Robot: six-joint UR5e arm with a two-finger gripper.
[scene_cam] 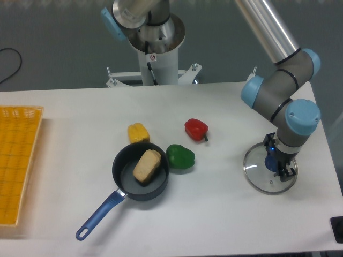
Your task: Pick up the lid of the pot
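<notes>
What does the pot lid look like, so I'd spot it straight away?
Follow the big robot arm down to the right side of the picture. Just beneath its gripper lies the lid, a pale, round disc with a thin rim and a blue knob. Unlike the black pan, it has no long handle.

The grey arm (266,25) has dark joint bands (288,56).

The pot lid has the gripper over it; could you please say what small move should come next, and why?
I'd probably close the gripper onto the blue knob before lifting: its fingers appear right by the knob, the lid lies on the table, and whether they grip it is unclear.
</notes>
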